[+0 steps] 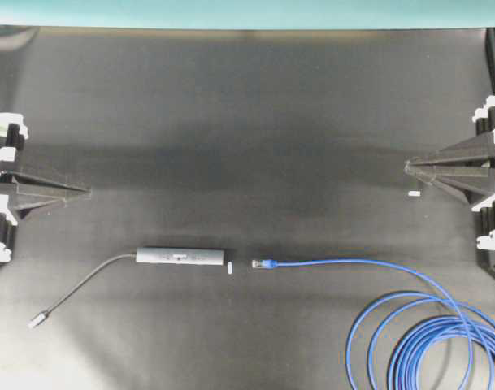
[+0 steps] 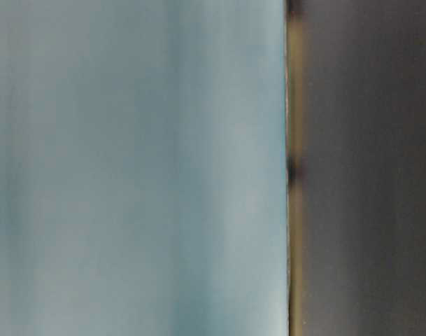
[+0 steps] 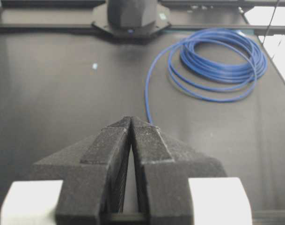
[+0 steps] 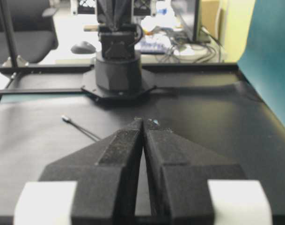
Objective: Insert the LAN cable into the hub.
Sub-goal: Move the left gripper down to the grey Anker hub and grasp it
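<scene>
— Left gripper [image 3: 131, 121]?
— Clenched, empty. LAN cable [image 3: 212, 65] coiled ahead of jaws, to their right; hub hidden here.
— Right gripper [image 4: 143, 123]?
— Pressed closed, empty.
— Overhead?
— Hub [image 1: 182, 257] and cable plug [image 1: 263, 263] between both jaws, apart, tiny white piece [image 1: 230, 266] between.

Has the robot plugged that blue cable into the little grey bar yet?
Not yet. The LAN cable plug lies just short of the hub, a small white piece between them. The left gripper and right gripper rest shut, empty. Everything remains.
</scene>
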{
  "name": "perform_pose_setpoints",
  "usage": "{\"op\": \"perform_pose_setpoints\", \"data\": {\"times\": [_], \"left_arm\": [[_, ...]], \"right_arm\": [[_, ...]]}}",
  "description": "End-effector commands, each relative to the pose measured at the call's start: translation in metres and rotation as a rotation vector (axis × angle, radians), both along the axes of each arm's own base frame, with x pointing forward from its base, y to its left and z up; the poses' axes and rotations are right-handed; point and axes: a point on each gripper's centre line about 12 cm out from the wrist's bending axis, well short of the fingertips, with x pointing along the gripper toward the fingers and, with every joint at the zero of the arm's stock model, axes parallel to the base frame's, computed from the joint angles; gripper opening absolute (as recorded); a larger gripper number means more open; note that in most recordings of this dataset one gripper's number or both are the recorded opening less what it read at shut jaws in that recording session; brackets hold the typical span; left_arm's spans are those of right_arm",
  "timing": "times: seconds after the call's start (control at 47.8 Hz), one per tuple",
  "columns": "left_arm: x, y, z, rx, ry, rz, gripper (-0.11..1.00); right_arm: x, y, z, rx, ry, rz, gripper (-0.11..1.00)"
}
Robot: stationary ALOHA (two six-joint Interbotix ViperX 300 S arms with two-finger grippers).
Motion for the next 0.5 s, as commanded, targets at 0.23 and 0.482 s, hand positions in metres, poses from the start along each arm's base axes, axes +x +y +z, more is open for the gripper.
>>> {"op": "perform_pose_setpoints", "data": {"times": [0.23,0.482], "left_arm": [[0.025,-0.003,-0.001,0.029,0.087,-0.016,0.00],[0.040,-0.005,-0.019,0.020,0.041,-0.028,0.00]], "right_arm": [[0.018,0.001,0.012,0.024,0.098,0.006,0.00],[0.029,0.004,0.008,0.037,0.207,0.016,0.00]]}}
